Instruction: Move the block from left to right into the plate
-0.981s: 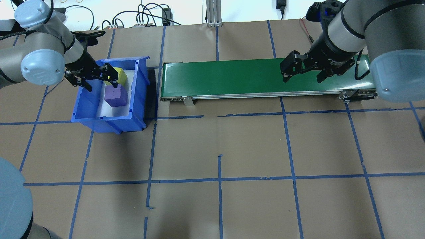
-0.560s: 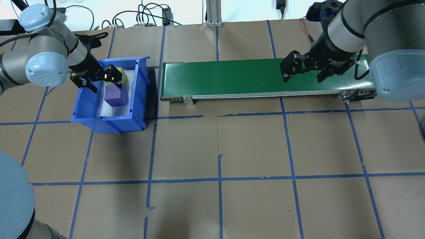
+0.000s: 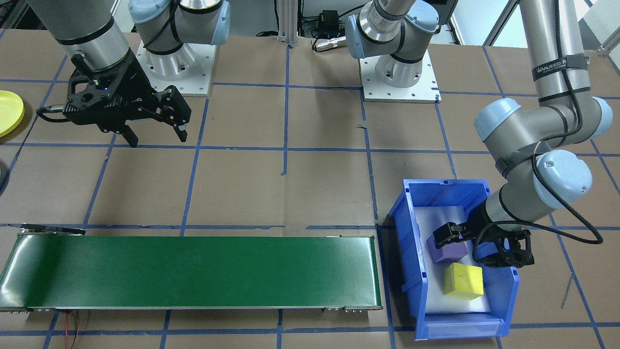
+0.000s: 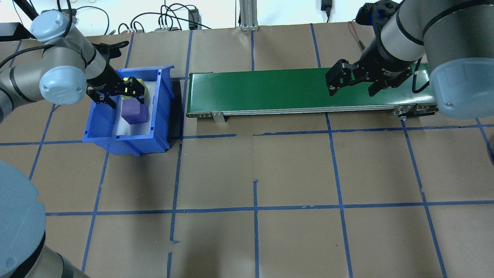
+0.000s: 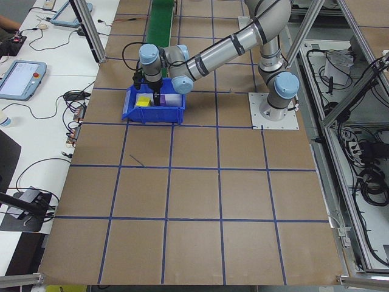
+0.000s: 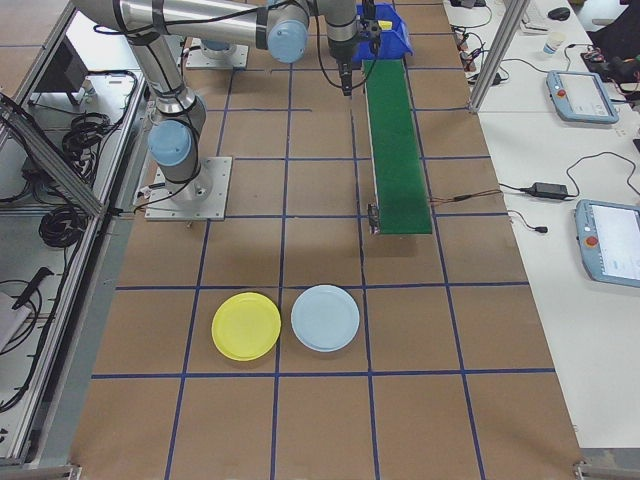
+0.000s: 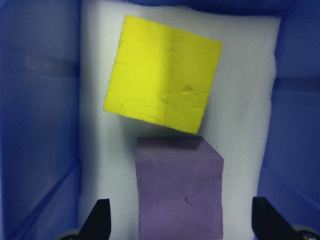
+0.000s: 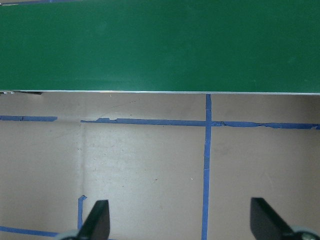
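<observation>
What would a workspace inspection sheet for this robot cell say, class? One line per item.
Surface: brown paper table gridded with blue tape.
Job's things: purple foam cube and yellow foam cube in blue plastic bin; green conveyor belt; round yellow plastic plate.
Clutter: pale blue plate.
Grippers: left claw open over purple cube; right claw open, empty.
Cables: black cables beyond table.
Surroundings: tablets on side bench.

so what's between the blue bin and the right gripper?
The green conveyor belt runs from beside the blue bin toward the right gripper, which hangs open near its middle. Nothing lies on the belt, per the overhead view.
</observation>
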You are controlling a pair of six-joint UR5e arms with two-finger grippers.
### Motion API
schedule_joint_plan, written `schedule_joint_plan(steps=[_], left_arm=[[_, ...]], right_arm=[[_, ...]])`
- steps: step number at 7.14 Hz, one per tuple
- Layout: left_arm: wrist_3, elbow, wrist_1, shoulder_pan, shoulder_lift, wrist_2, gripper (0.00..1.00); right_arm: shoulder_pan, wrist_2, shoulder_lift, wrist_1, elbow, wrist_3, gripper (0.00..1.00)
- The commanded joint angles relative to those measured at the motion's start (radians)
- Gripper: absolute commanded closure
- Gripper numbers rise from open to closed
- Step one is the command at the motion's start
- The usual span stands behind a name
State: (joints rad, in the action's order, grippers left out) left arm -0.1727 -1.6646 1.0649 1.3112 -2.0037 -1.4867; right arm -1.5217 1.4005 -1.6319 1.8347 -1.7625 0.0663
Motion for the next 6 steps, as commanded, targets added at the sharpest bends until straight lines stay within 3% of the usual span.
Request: schedule_joint_plan(steps=[1,6], left_arm=[[0.001,-0.003,-0.023,0.0,-0.024,0.003,0.0],[0.001,-0.017,-0.051,0.005,-0.032,0.003,0.0]], right_arm=[[0.0,0.0,0.0,0.0,0.0,0.0,0.0],[0.0,0.0,0.0,0.0,0.0,0.0,0.0]])
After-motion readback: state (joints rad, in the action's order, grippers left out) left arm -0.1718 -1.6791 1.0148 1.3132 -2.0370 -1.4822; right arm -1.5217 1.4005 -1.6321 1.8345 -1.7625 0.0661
